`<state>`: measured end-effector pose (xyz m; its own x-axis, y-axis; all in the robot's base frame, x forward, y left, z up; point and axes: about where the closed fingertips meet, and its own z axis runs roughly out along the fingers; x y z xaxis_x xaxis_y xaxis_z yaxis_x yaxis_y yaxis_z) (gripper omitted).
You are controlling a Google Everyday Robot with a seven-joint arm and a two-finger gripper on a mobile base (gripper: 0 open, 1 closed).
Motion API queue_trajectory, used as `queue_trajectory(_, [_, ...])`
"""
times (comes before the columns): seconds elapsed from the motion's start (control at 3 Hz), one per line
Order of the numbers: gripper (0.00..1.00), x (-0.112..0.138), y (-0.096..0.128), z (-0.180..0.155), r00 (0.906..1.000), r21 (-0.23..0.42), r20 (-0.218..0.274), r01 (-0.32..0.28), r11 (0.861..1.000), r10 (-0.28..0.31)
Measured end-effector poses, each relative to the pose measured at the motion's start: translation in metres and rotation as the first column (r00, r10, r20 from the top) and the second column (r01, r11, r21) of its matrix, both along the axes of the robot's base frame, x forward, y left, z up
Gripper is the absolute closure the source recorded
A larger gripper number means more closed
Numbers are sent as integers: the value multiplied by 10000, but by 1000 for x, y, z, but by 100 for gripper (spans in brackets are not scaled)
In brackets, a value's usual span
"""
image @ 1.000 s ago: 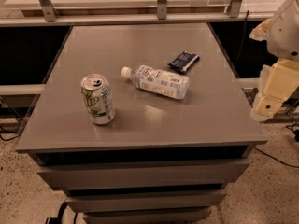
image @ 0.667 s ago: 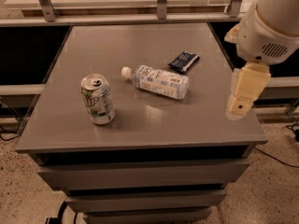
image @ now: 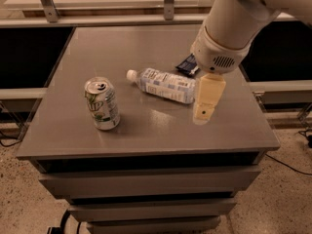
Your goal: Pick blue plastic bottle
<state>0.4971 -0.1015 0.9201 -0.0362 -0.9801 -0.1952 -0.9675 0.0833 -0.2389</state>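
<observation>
The blue plastic bottle (image: 165, 85) lies on its side on the grey tabletop (image: 97, 48), white cap (image: 131, 75) pointing toward the upright green-and-white can (image: 102, 104). The pincer (image: 201, 115) hangs just beside the bottle's bottom end, opposite the cap; whether it is apart or together cannot be told.

Blue plastic bottle (image: 165, 85) on side, cap left; claw (image: 204, 113) beside its base.

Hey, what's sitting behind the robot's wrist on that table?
A dark blue packet peeks out behind the wrist; the rest of it is covered. The hand hangs beside the base of the blue plastic bottle, above the table.
</observation>
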Motion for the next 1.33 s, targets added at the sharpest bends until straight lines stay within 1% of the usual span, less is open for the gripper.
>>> queue_trajectory(0.33, [0,18,30,-19,9989,-1,-265,-378,9993,378])
queue_trajectory(0.67, [0,37,51,-39,9968,-113,-584,-553,9984,545])
queue_trajectory(1.0, [0,55,64,-61,9938,-219,-975,-555,9982,531])
queue_trajectory(1.33, [18,68,70,-79,9895,-252,-1362,-529,9983,490])
